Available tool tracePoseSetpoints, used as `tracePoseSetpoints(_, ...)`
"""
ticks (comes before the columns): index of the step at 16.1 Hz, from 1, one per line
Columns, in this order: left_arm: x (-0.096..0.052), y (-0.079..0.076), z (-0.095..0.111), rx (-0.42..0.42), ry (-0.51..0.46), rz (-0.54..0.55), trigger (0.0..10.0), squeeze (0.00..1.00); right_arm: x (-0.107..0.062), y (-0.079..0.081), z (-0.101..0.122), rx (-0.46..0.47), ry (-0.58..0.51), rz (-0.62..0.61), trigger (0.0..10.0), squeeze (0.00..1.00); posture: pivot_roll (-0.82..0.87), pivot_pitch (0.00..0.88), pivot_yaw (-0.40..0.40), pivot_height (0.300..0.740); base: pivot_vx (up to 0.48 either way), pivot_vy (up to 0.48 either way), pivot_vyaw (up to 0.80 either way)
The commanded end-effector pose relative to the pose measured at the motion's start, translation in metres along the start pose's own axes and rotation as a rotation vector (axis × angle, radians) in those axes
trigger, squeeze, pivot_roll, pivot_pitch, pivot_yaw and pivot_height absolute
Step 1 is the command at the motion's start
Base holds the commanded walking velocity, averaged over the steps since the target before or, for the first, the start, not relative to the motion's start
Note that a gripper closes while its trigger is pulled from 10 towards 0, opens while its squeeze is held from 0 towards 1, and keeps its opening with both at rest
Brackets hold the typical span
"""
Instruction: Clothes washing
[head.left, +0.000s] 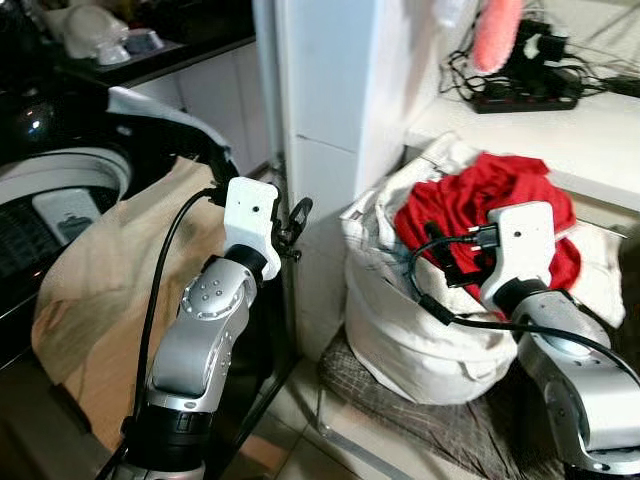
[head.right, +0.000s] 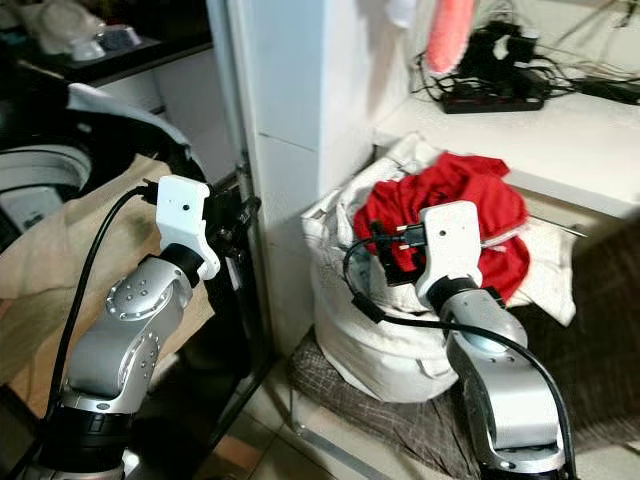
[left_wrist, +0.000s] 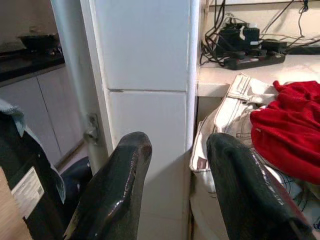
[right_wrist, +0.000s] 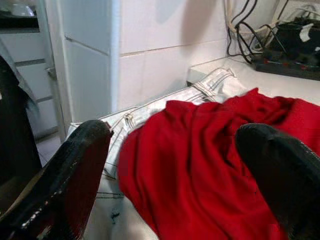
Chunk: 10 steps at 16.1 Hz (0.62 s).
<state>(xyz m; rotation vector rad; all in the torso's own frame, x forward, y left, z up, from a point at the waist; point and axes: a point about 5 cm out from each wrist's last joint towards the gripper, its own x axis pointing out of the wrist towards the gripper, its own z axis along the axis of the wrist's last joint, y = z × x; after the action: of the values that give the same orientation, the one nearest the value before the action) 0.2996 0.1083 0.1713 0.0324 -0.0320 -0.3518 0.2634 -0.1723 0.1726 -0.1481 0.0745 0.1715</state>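
Fingers spread apart on the right gripper (right_wrist: 175, 165) over the red garment (right_wrist: 210, 165); left gripper (left_wrist: 175, 190) likewise parted.

A black power strip (head.left: 525, 98) with tangled cables lies on the white counter (head.left: 560, 135). A pink object (head.left: 495, 32) hangs above it. A white tiled pillar (head.left: 325, 120) stands beside the counter.

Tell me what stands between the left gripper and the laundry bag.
The white tiled pillar stands between the left gripper and the laundry bag, seen in both eye views.
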Motion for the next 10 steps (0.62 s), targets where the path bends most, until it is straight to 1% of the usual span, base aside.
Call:
tracePoseSetpoints(1, 0.003, 0.003, 0.004, 0.022, -0.016, 0.02, 10.0, 0.0, 0.002, -0.004, 0.004, -0.001, -0.016, -0.001, 10.0, 0.0, -0.09, 0.0, 0.038, 0.74, 0.0, 0.0, 0.0)
tracePoseSetpoints(3, 0.003, 0.004, 0.006, 0.03, -0.029, 0.027, 10.0, 0.0, 0.002, -0.004, 0.005, 0.005, -0.021, -0.002, 10.0, 0.0, -0.09, 0.0, 0.037, 0.74, 0.0, 0.0, 0.0)
tracePoseSetpoints(5, 0.002, 0.003, 0.004, 0.03, -0.019, 0.018, 10.0, 0.0, 0.0, 0.0, 0.002, 0.037, -0.022, -0.012, 10.0, 0.0, -0.09, 0.0, 0.041, 0.74, 0.0, 0.0, 0.0)
tracePoseSetpoints(10, 0.003, 0.003, 0.004, 0.044, -0.016, 0.015, 10.0, 0.0, -0.002, 0.007, 0.0, 0.043, -0.025, -0.012, 10.0, 0.0, -0.09, 0.0, 0.052, 0.74, 0.0, 0.0, 0.0)
